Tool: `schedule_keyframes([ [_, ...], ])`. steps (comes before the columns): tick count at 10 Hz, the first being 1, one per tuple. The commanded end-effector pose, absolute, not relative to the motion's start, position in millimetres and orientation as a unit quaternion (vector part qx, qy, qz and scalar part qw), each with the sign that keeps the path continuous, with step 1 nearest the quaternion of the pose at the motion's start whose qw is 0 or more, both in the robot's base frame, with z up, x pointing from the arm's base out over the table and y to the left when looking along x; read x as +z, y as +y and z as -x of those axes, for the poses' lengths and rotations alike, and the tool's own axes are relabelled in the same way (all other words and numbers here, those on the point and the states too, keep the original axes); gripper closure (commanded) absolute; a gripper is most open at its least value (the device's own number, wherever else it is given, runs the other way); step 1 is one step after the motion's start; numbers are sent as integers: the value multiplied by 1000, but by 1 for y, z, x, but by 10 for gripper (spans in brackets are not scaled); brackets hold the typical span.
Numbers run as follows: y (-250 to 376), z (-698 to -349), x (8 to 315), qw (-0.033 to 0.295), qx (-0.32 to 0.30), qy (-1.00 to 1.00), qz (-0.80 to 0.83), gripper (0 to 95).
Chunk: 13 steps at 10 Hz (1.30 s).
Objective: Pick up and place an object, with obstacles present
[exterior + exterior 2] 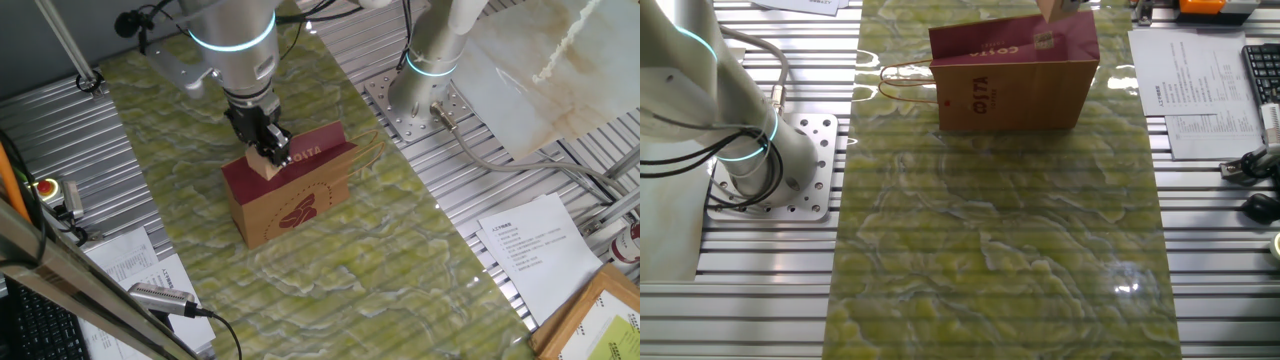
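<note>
The small tan wooden cube [267, 166] is held between the black fingers of my gripper [270, 156]. It hangs just above the near top edge of the brown paper bag [297, 200]. The bag lies on its side on the green marbled mat, with a dark red upper band, white lettering and a bean emblem. In the other fixed view the bag [1015, 85] lies at the far end of the mat. There the cube [1049, 9] shows only partly at the top edge, above the bag, and the gripper is cut off by the frame.
A second arm's base [428, 75] stands on a metal plate to the right of the mat; it also shows in the other fixed view [750, 150]. Printed sheets [530, 245] lie at the right. A handheld tool [162, 297] and an orange button box [45, 187] sit at the left.
</note>
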<state>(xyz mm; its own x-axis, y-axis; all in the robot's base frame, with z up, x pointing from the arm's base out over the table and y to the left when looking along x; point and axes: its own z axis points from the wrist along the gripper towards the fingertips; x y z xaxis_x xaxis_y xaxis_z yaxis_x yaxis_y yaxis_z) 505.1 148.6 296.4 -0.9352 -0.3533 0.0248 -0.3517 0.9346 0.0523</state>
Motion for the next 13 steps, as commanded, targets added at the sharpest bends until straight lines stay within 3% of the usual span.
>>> schedule_keyframes([
  [1, 148, -503, 296, 6, -46, -990, -136, 950],
  [6, 144, -504, 295, 6, -32, -995, -98, 950],
  [13, 51, -505, 289, 17, -4, -975, -222, 950],
])
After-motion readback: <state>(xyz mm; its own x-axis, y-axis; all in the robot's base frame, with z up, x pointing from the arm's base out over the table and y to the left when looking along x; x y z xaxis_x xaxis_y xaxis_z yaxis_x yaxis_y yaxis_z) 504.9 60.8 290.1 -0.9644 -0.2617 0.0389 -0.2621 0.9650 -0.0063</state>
